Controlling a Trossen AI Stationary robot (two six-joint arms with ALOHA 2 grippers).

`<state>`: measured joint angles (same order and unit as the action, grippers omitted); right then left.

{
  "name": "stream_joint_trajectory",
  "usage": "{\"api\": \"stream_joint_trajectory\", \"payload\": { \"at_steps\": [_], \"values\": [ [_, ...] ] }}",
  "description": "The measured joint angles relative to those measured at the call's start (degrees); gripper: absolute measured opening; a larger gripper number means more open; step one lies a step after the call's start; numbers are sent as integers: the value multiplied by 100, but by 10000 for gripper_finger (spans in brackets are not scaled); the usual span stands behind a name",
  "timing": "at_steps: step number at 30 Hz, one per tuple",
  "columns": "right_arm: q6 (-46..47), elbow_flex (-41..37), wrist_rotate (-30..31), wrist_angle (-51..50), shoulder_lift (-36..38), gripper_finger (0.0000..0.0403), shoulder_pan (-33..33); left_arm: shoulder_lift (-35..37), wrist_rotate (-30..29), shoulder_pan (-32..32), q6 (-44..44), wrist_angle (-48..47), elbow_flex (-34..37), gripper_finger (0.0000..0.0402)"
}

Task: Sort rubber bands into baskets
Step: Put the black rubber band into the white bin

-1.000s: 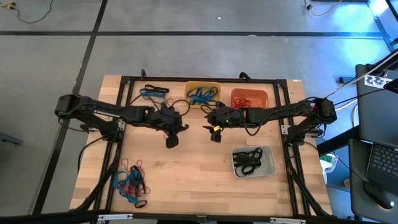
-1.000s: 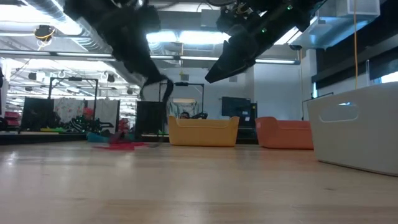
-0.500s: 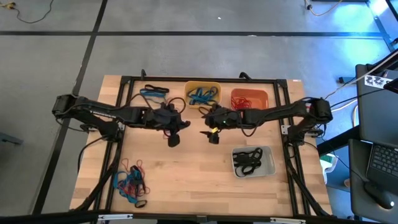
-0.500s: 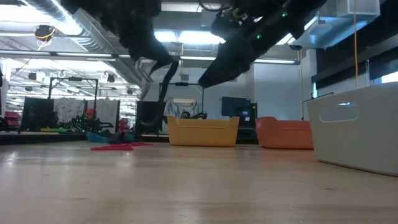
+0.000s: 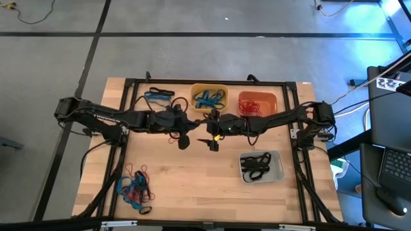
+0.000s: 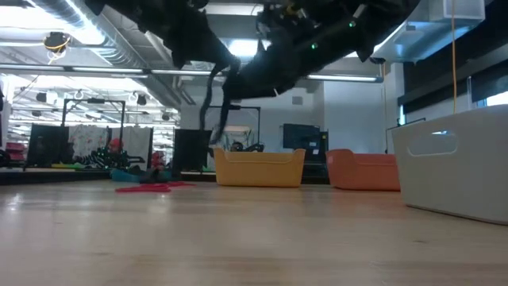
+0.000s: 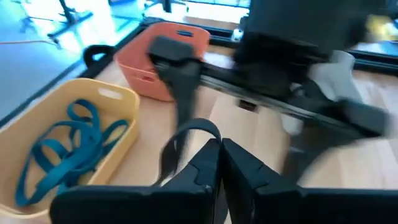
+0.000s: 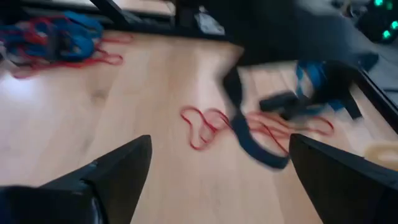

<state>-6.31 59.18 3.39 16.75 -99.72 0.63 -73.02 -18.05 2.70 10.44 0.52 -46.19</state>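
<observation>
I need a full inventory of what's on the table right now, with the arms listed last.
Yellow basket: one, far edge, middle; holds blue bands.
Orange basket: one, right of the yellow one; holds red bands.
Grey basket: one, opaque, near right; holds black bands.
Loose pile: many bands, red, blue, black, near left corner.
Far-left bands: a few, blue and black, left of the yellow basket.
Table: one, light wood.
Laptop: one, dark, off the table, right.
Left gripper: fingers shut on a black band, above table centre.
Right gripper: fingers open, beside the left gripper.
</observation>
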Motion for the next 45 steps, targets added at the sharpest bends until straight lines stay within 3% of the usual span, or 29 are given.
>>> {"api": "stream_joint_trajectory", "payload": {
  "at_steps": [4,9,18,26,36,41,45],
  "values": [
    [0,0,54,373,0,379,108,-175,-26,52,-40,392,2,15],
    [-2,0,634,414,-46,379,137,-284,-23,166,-165,605,4,15],
    [-299,260,692,-1280,20,379,163,-251,-21,192,-210,591,4,15],
    [-315,568,1617,-2171,26,379,212,-251,-21,192,-208,598,4,15],
    [-271,560,394,-381,-274,379,202,-251,-21,192,-208,671,4,15],
    [-228,553,312,19,-531,376,207,-251,-16,192,-209,706,7,15],
    [-149,555,206,27,-540,345,205,-251,-17,192,-210,673,7,15]
  ]
}}
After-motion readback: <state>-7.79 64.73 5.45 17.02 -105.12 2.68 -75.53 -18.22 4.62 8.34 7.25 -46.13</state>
